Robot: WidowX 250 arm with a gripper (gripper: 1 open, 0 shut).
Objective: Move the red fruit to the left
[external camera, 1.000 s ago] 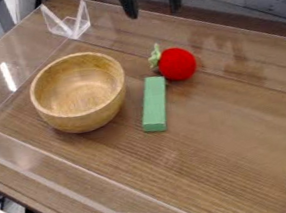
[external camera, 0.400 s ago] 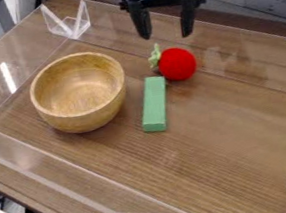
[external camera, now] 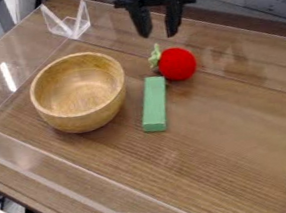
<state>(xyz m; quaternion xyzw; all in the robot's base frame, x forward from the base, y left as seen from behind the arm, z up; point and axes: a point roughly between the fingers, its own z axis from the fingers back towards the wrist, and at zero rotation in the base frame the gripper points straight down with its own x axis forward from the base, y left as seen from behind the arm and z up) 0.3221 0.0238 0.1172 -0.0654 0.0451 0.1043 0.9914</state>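
Simply small, round, bright red fruit (external camera: 176, 64), green-leafed.

One red fruit (external camera: 176, 64), one green block (external camera: 154, 103), one wooden bowl (external camera: 79, 91), one gripper (external camera: 155, 23) at the top centre, and one wooden table (external camera: 220, 148).

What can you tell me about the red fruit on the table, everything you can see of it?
The red fruit is a small, round, bright red toy with a soft, slightly fuzzy skin and a little green leafy top pointing to the picture's left. It rests on the wooden table, just right of the upper end of the green block; whether they touch is unclear. The wooden bowl sits apart, further left. The gripper hangs above and behind it, not touching it.
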